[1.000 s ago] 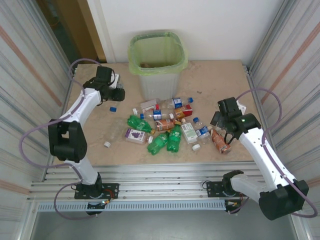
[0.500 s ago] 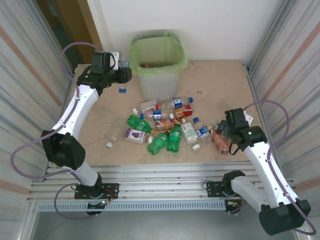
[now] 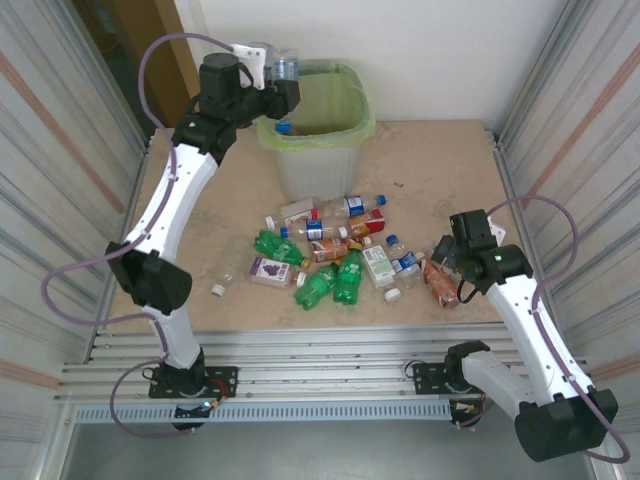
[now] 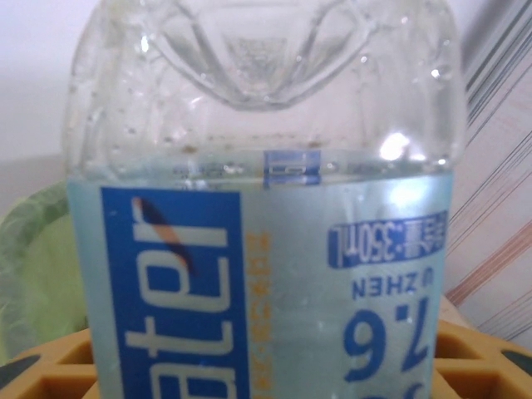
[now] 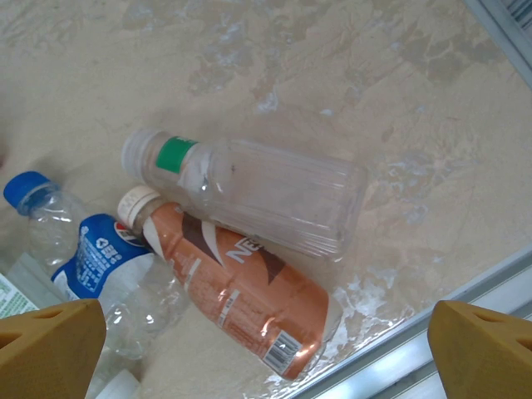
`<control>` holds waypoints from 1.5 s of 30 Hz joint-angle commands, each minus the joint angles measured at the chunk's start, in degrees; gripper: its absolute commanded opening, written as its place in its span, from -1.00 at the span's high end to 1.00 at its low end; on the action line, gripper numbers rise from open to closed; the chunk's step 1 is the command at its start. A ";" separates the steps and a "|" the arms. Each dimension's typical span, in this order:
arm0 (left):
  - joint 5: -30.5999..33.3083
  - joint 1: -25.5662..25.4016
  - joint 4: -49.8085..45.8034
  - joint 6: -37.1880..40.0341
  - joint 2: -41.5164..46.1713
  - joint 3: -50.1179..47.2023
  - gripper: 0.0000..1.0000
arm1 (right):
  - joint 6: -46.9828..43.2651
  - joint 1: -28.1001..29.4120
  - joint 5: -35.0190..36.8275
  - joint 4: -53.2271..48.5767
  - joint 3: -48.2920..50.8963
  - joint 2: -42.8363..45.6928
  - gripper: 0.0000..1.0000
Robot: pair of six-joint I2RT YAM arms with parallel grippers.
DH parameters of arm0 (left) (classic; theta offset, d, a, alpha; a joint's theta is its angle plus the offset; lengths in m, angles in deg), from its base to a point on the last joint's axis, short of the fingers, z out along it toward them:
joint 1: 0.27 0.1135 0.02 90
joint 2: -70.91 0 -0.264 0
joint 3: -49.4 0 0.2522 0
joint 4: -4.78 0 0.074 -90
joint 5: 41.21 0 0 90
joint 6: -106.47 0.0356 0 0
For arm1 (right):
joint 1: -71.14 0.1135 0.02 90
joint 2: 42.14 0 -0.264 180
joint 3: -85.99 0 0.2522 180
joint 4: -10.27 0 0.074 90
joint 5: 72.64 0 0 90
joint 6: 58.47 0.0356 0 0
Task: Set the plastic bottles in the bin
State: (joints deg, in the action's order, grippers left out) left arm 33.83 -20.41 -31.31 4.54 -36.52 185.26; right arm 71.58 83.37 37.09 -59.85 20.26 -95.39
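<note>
The tan table [image 3: 440, 170] sits between striped walls, and the bin [image 3: 318, 165] stands at its back. My left gripper [image 3: 281, 96] has gone up since half a second ago. It was low beside the bin's left wall, and now it is over the bin's left rim. It squeezes a clear bottle [image 4: 266, 249] with a blue label. The other bottles [image 3: 330, 255] lie in front of the bin, as before. My right gripper [image 5: 266, 349] hangs spread wide over a brown bottle [image 5: 241, 295] and a green-tagged bottle [image 5: 249, 195], to the bin's front right.

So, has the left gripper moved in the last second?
Yes. The left gripper, holding a clear bottle, went from the table left of the bin to its rim.
</note>
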 commanded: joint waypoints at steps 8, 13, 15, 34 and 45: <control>-4.53 -0.34 -0.07 1.74 -15.42 16.20 -0.09 | 0.97 -2.52 -4.26 -2.55 -1.20 -1.94 -0.95; -4.13 -0.69 -0.17 4.31 -19.00 17.67 -0.11 | 0.94 -5.05 -7.78 -3.36 0.00 -2.60 -0.95; -3.79 -0.77 -0.02 5.60 -19.84 17.72 -0.12 | 0.83 -5.33 -9.31 -3.44 0.66 -2.51 -0.95; -1.04 -1.86 -3.71 13.47 -21.44 17.33 -0.69 | 2.07 -6.27 -13.04 -0.61 7.45 -0.82 -0.95; -0.86 -3.80 -3.84 16.16 -11.96 14.07 -0.97 | 0.74 -8.08 -4.18 -2.70 2.22 -4.25 -0.95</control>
State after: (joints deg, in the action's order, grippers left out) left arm 32.81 -23.34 -35.53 18.55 -55.34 200.17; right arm 73.00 75.63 27.30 -60.77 25.66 -98.06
